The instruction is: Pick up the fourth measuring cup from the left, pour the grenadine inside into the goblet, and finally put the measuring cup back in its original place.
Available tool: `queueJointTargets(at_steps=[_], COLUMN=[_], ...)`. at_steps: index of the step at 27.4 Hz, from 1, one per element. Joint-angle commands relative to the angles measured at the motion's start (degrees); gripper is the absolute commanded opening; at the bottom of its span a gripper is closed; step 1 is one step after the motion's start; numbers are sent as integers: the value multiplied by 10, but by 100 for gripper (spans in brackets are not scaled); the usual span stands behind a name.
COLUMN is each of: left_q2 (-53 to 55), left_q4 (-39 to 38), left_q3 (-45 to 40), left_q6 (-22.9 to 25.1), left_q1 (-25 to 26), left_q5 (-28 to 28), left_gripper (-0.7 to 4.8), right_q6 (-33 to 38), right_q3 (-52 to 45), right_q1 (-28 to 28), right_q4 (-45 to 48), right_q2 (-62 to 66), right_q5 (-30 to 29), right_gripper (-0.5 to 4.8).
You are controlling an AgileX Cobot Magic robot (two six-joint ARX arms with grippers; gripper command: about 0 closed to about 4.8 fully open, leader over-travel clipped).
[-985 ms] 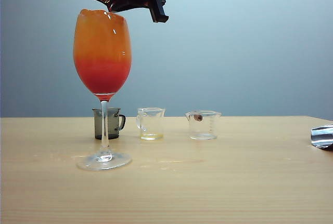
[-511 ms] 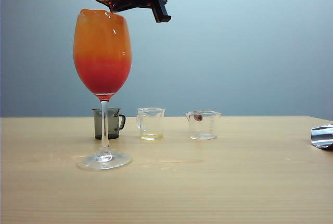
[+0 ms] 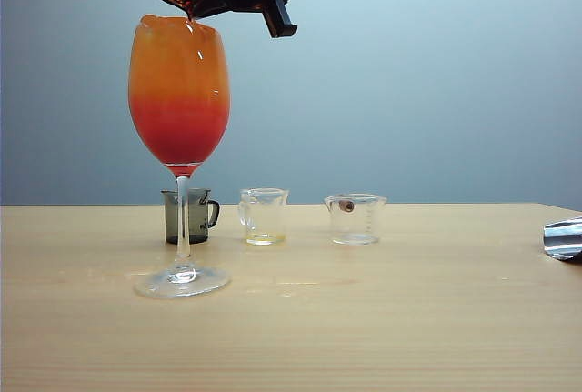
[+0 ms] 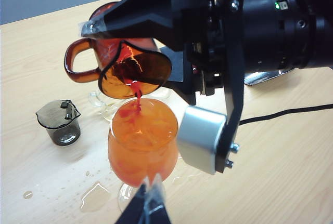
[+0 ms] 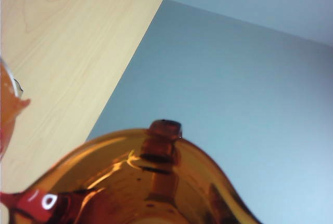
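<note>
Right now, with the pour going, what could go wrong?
1. The goblet looks full to its rim, so more grenadine from the fourth measuring cup in the right tool may overflow.
2. Droplets already wet the table near the goblet's foot.
3. The right tool hovers above the bowl; contact could tip it.
</note>
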Motion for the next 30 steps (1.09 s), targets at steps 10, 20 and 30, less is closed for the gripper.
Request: queueJointTargets(at_steps=[10,20,30], left_q2=[-1,-1,-1], left_q4=[5,4,-5], left_q3=[2,2,2], left_q6=[2,2,2], left_q1=[0,0,0], left_q5=[2,1,1], left_gripper=[-5,-5,-5], right_q6=[-42,-68,-73], right_q3=[2,2,2], right_q1=[1,1,1], right_q4=[18,20,31], right_q2=[-4,-4,-4], right_q5=[8,11,11], right_gripper=[44,40,40])
